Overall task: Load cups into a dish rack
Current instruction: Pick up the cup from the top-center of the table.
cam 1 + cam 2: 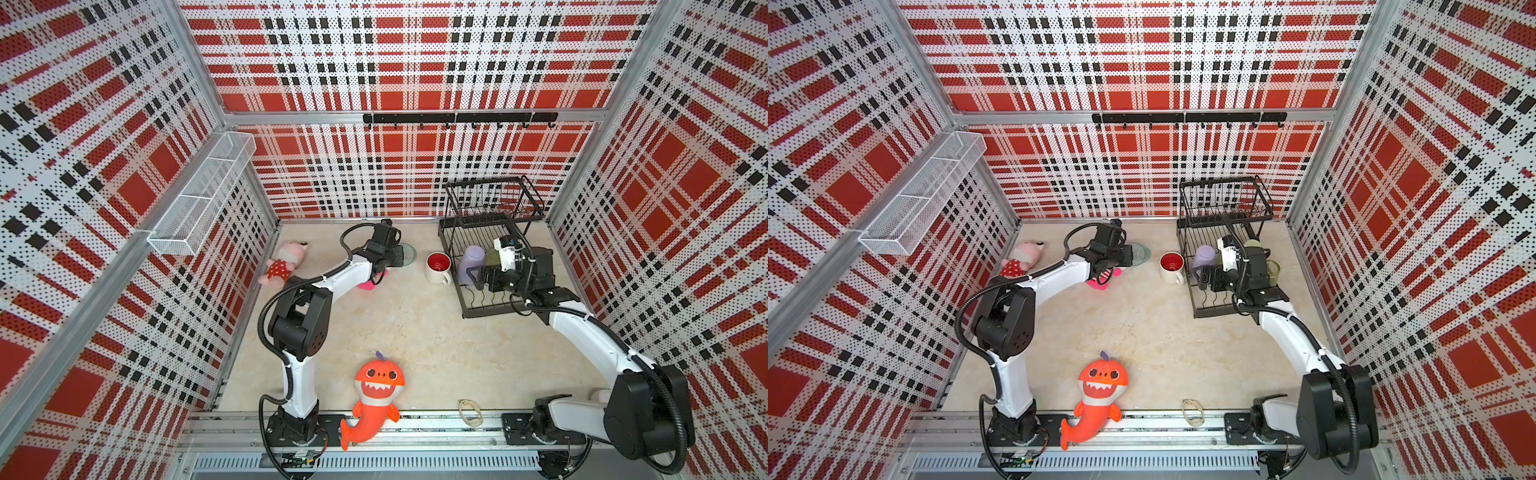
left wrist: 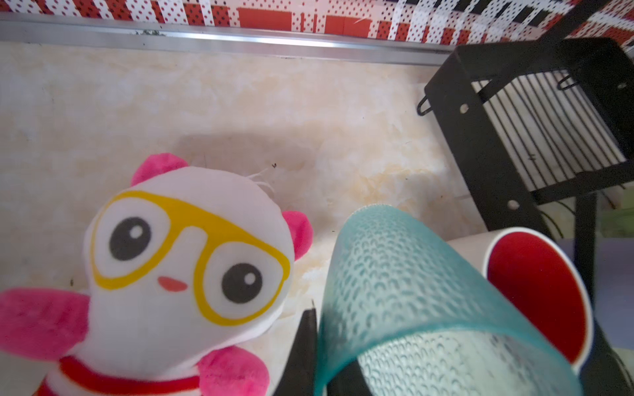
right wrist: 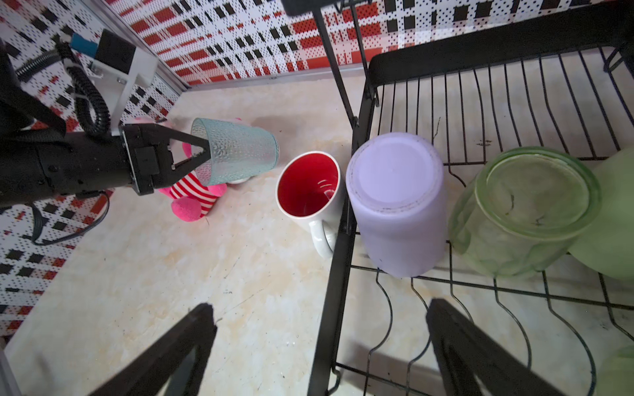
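Observation:
My left gripper [image 3: 203,151] is shut on the teal cup [image 3: 236,151], pinching its rim wall, one finger [image 2: 305,343] outside. The cup [image 2: 394,281] is held tilted sideways above the table beside a panda plush; in both top views it shows [image 1: 409,253] [image 1: 1142,253]. The white red-lined mug [image 1: 438,266] [image 3: 308,192] stands upright on the table, against the dish rack [image 1: 490,309] [image 3: 343,274]. On the rack's lower tier sit an upturned lavender cup [image 3: 398,202], a green tumbler [image 3: 525,212] and a pale-green mug [image 3: 614,223]. My right gripper [image 3: 319,319] is open over the rack's near-left edge, holding nothing.
A panda plush with yellow glasses [image 2: 188,257] lies under the left arm. A pig plush [image 1: 284,262] is at the far left, an orange shark plush [image 1: 374,395] at the front. A white mesh basket [image 1: 203,199] and a hook rail [image 1: 457,118] hang on the walls.

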`<state>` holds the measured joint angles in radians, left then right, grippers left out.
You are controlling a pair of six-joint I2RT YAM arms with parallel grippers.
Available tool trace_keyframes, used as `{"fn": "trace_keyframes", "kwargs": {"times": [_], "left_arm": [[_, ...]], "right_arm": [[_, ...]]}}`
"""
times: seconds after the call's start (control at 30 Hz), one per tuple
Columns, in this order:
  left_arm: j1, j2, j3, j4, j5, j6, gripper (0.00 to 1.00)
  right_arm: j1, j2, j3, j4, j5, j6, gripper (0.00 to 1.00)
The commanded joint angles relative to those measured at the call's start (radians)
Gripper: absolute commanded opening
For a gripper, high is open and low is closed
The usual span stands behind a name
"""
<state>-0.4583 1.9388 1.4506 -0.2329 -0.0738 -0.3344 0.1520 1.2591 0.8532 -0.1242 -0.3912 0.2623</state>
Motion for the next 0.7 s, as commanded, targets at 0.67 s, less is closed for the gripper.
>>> {"fn": "trace_keyframes", "kwargs": {"times": [0.67], "left_arm": [[-0.053, -0.409, -0.295, 0.438, 0.49, -0.089, 0.01]], "right_arm": [[-0.129, 0.004, 0.022, 0.146, -0.465, 0.247, 1.0]]}}
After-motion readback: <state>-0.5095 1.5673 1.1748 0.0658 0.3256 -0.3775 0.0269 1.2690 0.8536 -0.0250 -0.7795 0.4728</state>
